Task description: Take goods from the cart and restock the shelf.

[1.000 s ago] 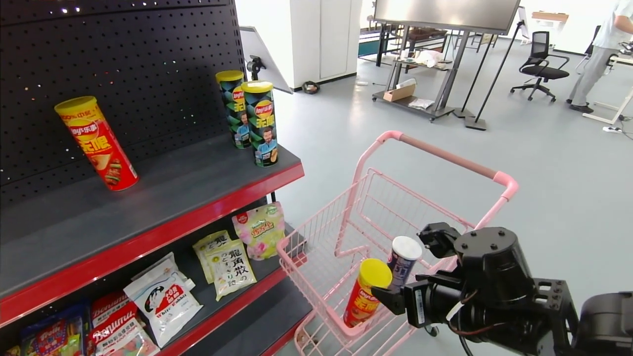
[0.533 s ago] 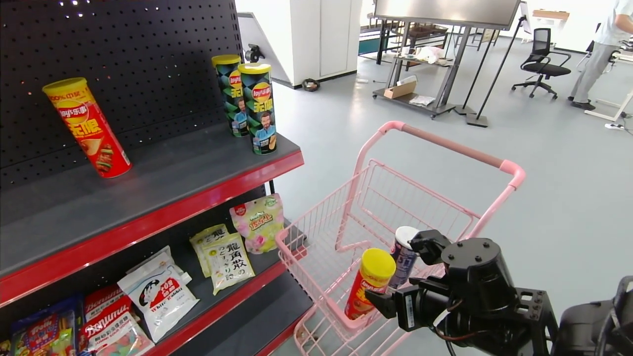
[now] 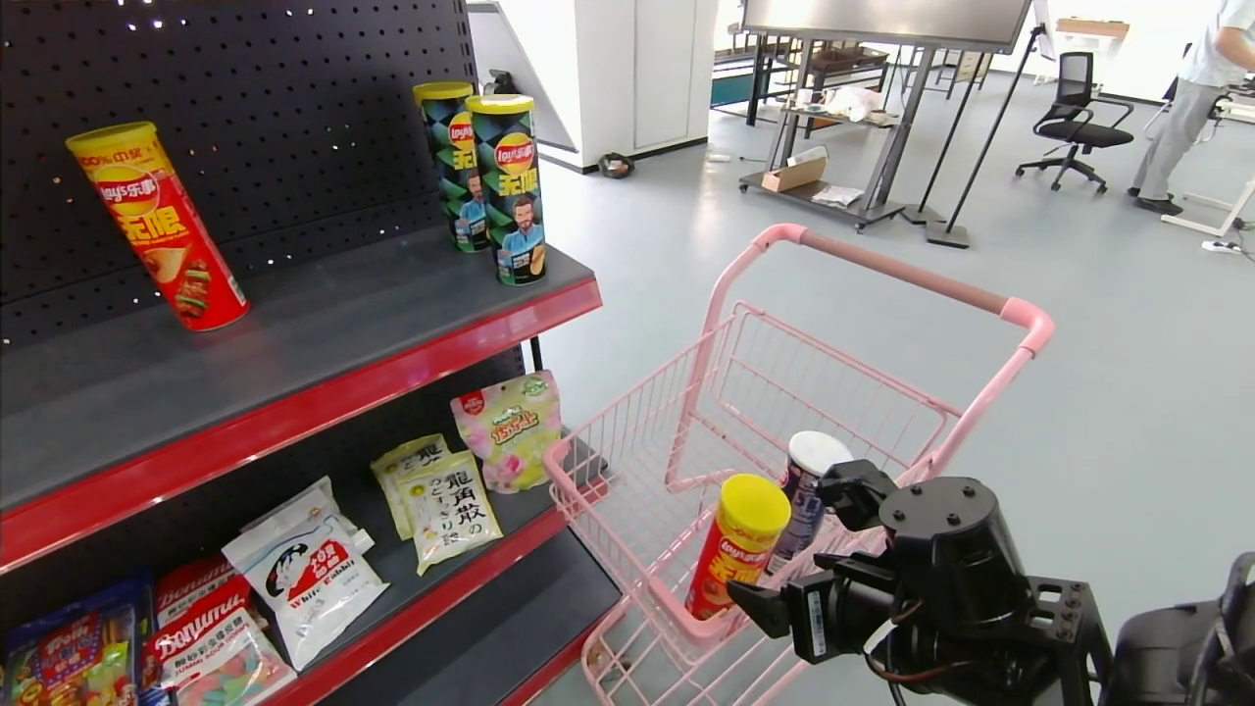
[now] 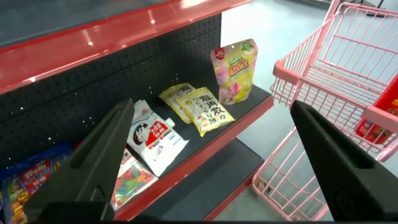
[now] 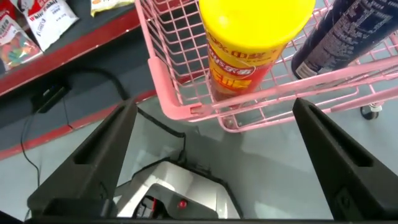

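A pink cart (image 3: 887, 275) stands right of the shelf. It holds a red chips can with a yellow lid (image 3: 737, 557) and a dark blue can with a white lid (image 3: 810, 488), both leaning. My right gripper (image 5: 211, 162) is open just outside the cart's near rim, and the red can (image 5: 249, 56) lies ahead between its spread fingers. In the head view the right gripper (image 3: 802, 541) sits by both cans. My left gripper (image 4: 211, 155) is open and holds nothing, facing the lower shelf's snack bags (image 4: 199, 109). The top shelf (image 3: 324, 343) carries a tilted red can (image 3: 157, 230) and two green cans (image 3: 500, 186).
Snack bags (image 3: 451, 495) lie on the lower shelf (image 3: 510, 559) close to the cart's left corner. A black pegboard (image 3: 245, 118) backs the top shelf. Open grey floor spreads right of the cart; stands and an office chair (image 3: 1074, 127) are far behind.
The whole head view has shifted, so the camera moved; shelf items sit higher in the picture. The right gripper stays open beside the cans in the cart.
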{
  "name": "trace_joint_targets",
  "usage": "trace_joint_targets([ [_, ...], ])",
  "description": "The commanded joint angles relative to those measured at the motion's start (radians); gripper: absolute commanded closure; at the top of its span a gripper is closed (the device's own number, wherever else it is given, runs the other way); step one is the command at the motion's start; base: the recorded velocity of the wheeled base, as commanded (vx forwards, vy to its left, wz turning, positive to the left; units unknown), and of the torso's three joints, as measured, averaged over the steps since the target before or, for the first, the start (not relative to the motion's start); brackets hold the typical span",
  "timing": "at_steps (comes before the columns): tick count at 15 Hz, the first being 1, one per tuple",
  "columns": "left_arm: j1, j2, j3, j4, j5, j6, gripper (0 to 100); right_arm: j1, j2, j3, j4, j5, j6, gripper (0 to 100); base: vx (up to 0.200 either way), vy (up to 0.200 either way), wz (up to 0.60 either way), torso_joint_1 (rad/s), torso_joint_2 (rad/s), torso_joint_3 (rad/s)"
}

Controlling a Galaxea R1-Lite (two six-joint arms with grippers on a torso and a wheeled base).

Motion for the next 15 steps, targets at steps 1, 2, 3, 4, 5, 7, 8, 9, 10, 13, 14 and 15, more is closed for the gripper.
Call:
trace_joint_targets([
  [1, 0.001, 0.001, 0.000, 0.001, 0.000, 0.000, 0, -0.004, 0.009, -0.007, -0.002, 0.001, -0.002, 0, 0.000, 0.000, 0.00, -0.115, 0.33, 0.212],
  [2, 0.001, 0.001, 0.000, 0.001, 0.000, 0.000, 0, -0.005, 0.017, -0.007, -0.022, -0.001, -0.013, 0, 0.000, 0.000, 0.00, -0.149, 0.45, 0.286],
  [3, 0.001, 0.001, 0.000, 0.001, 0.000, 0.003, 0, -0.010, 0.026, -0.001, -0.053, -0.001, -0.025, 0, 0.000, 0.000, 0.00, -0.134, 0.38, 0.246],
  [4, 0.001, 0.001, 0.000, 0.001, 0.000, 0.003, 0, -0.010, 0.034, 0.007, -0.090, -0.002, -0.029, 0, 0.000, 0.000, 0.00, -0.056, 0.22, 0.144],
  [5, 0.000, 0.001, 0.000, 0.001, 0.000, 0.003, 0, -0.010, 0.037, 0.007, -0.105, -0.002, -0.032, 0, 0.000, 0.000, 0.00, -0.046, 0.12, 0.076],
  [7, 0.001, 0.001, 0.000, 0.001, 0.000, 0.005, 0, -0.024, 0.051, -0.001, -0.110, -0.011, -0.033, 0, 0.000, 0.000, 0.00, -0.009, 0.03, 0.021],
  [8, 0.000, 0.001, 0.000, 0.001, 0.000, 0.005, 0, -0.031, 0.060, -0.001, -0.110, -0.013, -0.036, 0, 0.000, 0.000, 0.00, 0.000, 0.00, 0.000],
  [9, 0.001, 0.001, 0.000, 0.001, 0.000, 0.005, 0, -0.037, 0.064, -0.004, -0.110, -0.013, -0.033, 0, 0.000, 0.000, 0.00, 0.000, 0.00, 0.000],
  [10, 0.001, 0.001, 0.000, 0.001, 0.000, 0.005, 0, -0.043, 0.081, -0.009, -0.113, -0.013, -0.033, 0, 0.000, 0.000, 0.00, 0.000, 0.00, 0.000],
  [13, 0.001, 0.001, 0.000, 0.001, 0.000, 0.005, 0, -0.066, 0.156, -0.007, -0.228, -0.013, -0.038, 0, 0.000, 0.000, 0.00, 0.000, 0.00, 0.000],
  [14, 0.001, 0.001, 0.000, 0.001, 0.000, 0.003, 0, -0.068, 0.178, -0.007, -0.280, -0.011, -0.048, 0, 0.000, 0.000, 0.00, 0.000, 0.00, 0.000],
  [15, 0.001, 0.001, 0.000, 0.001, 0.000, 0.003, 0, -0.071, 0.196, -0.007, -0.311, -0.008, -0.068, 0, 0.000, 0.000, 0.00, 0.000, 0.00, 0.000],
])
